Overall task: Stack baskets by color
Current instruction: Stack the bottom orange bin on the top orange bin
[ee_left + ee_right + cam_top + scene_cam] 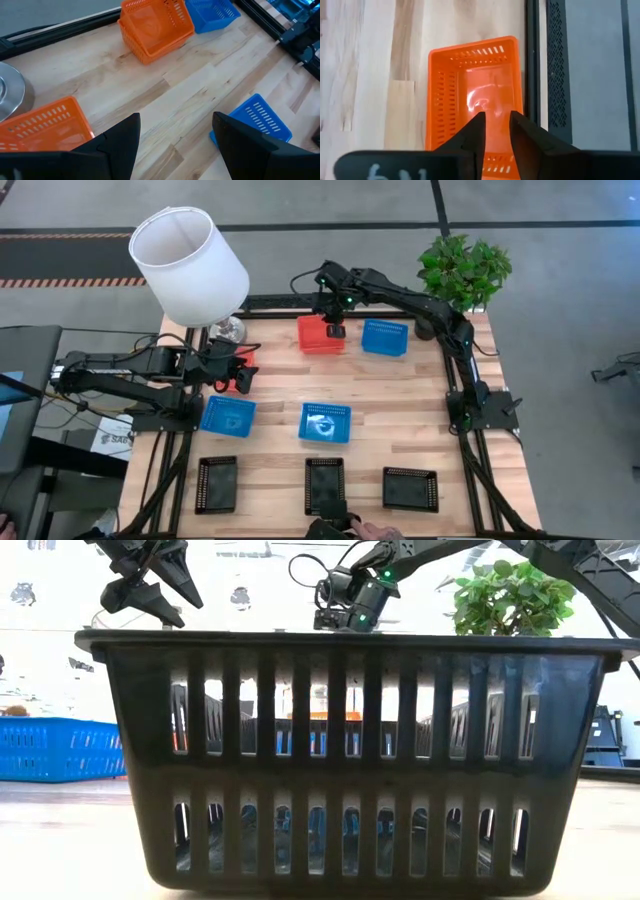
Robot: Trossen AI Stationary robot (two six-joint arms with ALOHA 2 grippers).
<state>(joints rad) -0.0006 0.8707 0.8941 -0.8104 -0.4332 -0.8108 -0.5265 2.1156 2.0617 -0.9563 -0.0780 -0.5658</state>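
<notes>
Two red-orange baskets (155, 27), one nested in the other, stand on the table's far middle. My right gripper (495, 120) hovers over them (335, 332), fingers a little apart, nothing between them. A third red-orange basket (42, 125) lies below my left gripper (175, 145), which hangs open above the table's left side (235, 375). One blue basket (385, 338) rests right of the orange stack, and two more (228, 415) (325, 422) sit mid-table. Three black baskets (217, 483) (325, 485) (410, 488) line the near edge.
A white lampshade (190, 265) stands at the far left and a green plant (462, 268) at the far right. A person's hand (368, 530) shows at the near edge. In the low view the middle black basket (350, 760) hides most of the table.
</notes>
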